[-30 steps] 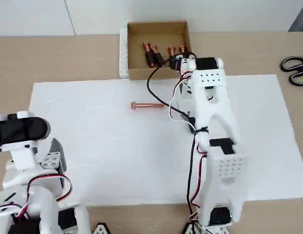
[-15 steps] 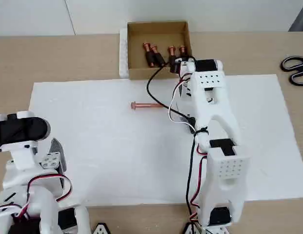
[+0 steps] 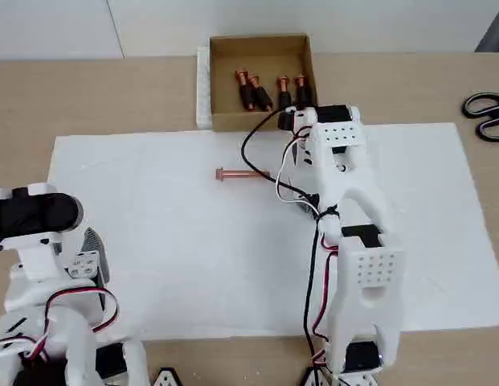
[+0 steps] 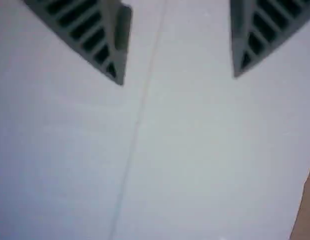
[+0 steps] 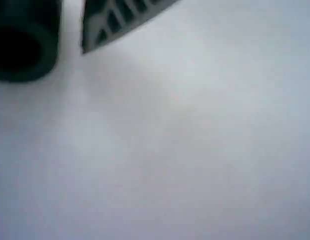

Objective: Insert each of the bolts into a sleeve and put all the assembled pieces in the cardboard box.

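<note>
A bare copper bolt (image 3: pixel 243 174) lies on the white sheet (image 3: pixel 169 241) in front of the cardboard box (image 3: pixel 262 121). Inside the box lie several copper bolts in black sleeves (image 3: pixel 269 90). My right arm (image 3: pixel 339 161) stretches over the sheet, its wrist just short of the box's front wall and right of the bolt. In the right wrist view a loose black sleeve (image 5: pixel 20 45) rests on the sheet close beside one finger (image 5: pixel 120 20); nothing is gripped. My left gripper (image 4: pixel 177 75) hangs open over bare sheet at the near left (image 3: pixel 92 245).
Scissors (image 3: pixel 486 115) lie on the wooden table at the far right. A white foam strip (image 3: pixel 203 88) stands against the box's left wall. The sheet between the two arms is free room.
My right arm has drawn back from over the box's front edge toward the near side. The left arm and the bare bolt have stayed put.
</note>
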Robot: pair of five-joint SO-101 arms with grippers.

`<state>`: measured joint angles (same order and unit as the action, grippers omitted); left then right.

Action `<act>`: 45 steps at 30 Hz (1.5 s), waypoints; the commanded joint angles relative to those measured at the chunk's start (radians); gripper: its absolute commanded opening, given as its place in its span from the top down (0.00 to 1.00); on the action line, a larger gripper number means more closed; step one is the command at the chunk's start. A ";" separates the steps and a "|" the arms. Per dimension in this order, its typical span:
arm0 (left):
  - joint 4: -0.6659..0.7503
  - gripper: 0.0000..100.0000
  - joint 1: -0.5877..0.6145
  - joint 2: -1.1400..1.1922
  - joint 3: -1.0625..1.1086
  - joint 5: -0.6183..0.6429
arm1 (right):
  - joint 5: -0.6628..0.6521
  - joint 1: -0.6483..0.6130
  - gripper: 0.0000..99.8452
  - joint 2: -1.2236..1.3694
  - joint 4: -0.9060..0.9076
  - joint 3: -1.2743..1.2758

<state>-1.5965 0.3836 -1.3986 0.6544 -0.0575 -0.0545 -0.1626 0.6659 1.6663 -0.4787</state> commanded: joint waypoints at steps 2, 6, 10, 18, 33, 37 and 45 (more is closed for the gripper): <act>0.028 0.86 -0.002 0.002 -0.002 -0.009 | -0.008 0.007 0.84 0.012 -0.015 -0.005; 0.028 0.86 -0.002 0.002 -0.002 -0.009 | -0.009 0.007 0.84 0.035 -0.028 -0.005; 0.028 0.86 -0.002 0.002 -0.002 -0.009 | -0.009 0.008 0.85 0.051 -0.028 -0.005; 0.028 0.86 -0.002 0.002 -0.002 -0.009 | -0.011 0.008 0.97 0.047 -0.019 -0.005; 0.018 0.86 -0.002 0.094 -0.064 -0.040 | -0.041 0.082 1.00 -0.249 0.061 -0.008; 0.003 0.86 -0.002 0.321 -0.263 -0.037 | -0.066 0.091 1.00 -0.404 0.070 -0.003; -0.078 0.86 -0.201 0.881 -0.713 0.152 | -0.064 0.122 1.00 -0.536 0.073 0.046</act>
<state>-1.6395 0.2885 -0.7250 0.1005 -0.0008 -0.1143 -0.0491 0.2087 1.7231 -0.4496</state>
